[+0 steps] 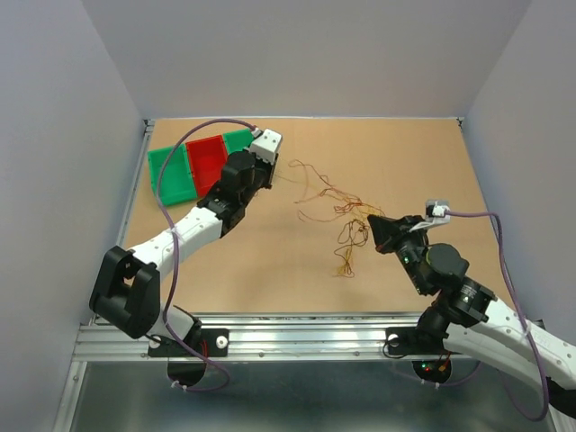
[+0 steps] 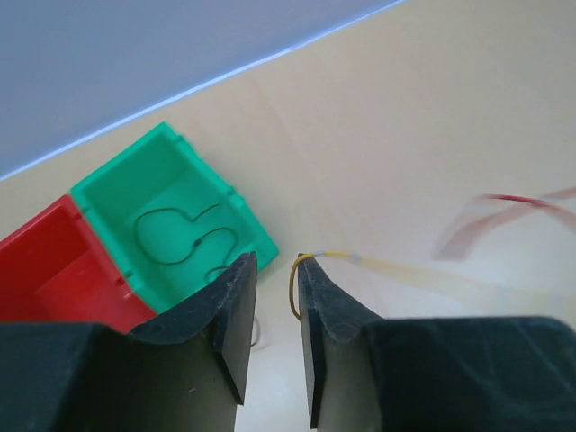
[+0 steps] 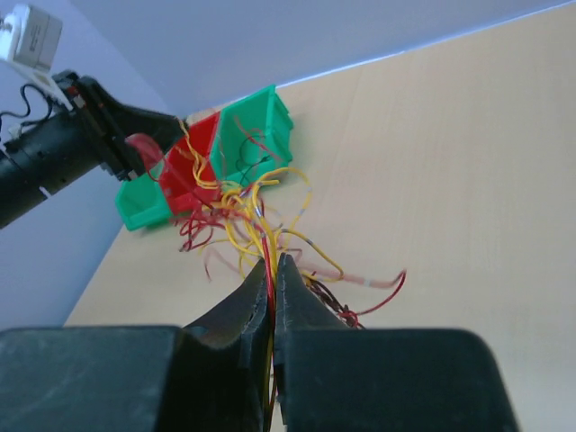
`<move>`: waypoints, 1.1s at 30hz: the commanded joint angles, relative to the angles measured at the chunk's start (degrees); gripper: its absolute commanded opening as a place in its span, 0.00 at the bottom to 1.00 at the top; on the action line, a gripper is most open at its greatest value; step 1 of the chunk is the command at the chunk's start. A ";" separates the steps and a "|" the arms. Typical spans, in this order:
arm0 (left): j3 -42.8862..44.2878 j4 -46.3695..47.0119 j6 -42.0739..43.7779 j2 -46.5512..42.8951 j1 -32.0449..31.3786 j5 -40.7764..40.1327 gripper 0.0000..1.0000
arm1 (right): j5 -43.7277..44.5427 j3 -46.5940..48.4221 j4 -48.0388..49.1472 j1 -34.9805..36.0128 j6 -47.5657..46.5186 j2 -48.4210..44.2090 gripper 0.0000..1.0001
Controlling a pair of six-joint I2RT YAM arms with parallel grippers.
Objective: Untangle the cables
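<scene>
Along the far left of the table (image 1: 270, 270) three bins are sitting in a slanted row: a left green bin (image 1: 171, 173), a red bin (image 1: 205, 158) and a right green bin (image 1: 238, 140). A dark strand (image 2: 184, 238) is curling on the floor of the right green bin. Just beside that bin the left gripper (image 2: 274, 270) is hovering over the table with its jaws parted. A narrow gap is showing between them, and a yellow strand (image 2: 310, 257) is looping at the mouth of the gap, lying by the right-hand finger and not pinched. The strand is trailing off rightward, blurred.

The cables (image 1: 335, 202) are sprawling across the middle of the table as a loose tangle of thin orange and red wires, with one curl reaching toward the near edge. At the tangle's right edge the right gripper (image 1: 376, 223) is clenching a bundle of red and yellow strands between closed jaws — in its wrist view they are fanning out from the fingertips toward the bins.
</scene>
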 commanded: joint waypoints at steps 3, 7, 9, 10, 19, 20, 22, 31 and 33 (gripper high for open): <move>3.62 3.42 0.77 0.02 3.31 -11.57 0.39 | 10.66 -0.38 -7.84 -0.17 4.46 -5.98 0.00; 3.89 3.33 0.68 0.19 4.89 -10.87 0.17 | 10.40 -0.47 -8.46 -0.17 4.63 -8.18 0.01; 3.36 3.42 0.33 -0.24 5.50 -6.84 0.02 | 9.79 -0.47 -8.46 -0.17 4.63 -7.92 0.01; 3.18 3.68 0.41 -0.59 5.68 -6.04 0.01 | 9.44 -0.30 -8.55 -0.17 4.55 -7.66 0.01; 6.43 0.97 -0.64 -2.78 11.65 -6.66 0.00 | 10.14 0.06 -9.43 -0.17 4.98 -6.43 0.11; 6.78 0.17 -0.29 -4.62 12.79 -2.73 0.00 | 10.31 -0.12 -9.51 -0.17 5.07 -6.43 0.13; 7.66 -2.10 1.46 -6.56 12.80 0.80 0.00 | 10.40 -0.65 -9.52 -0.17 5.33 -6.25 0.16; 19.08 -18.87 5.86 -15.53 10.18 28.40 0.00 | 2.69 -1.52 -4.96 -0.17 1.40 -0.90 0.83; 20.67 -20.92 6.83 -16.59 7.63 29.21 0.00 | -3.90 -1.27 1.00 -0.17 -3.18 1.91 0.86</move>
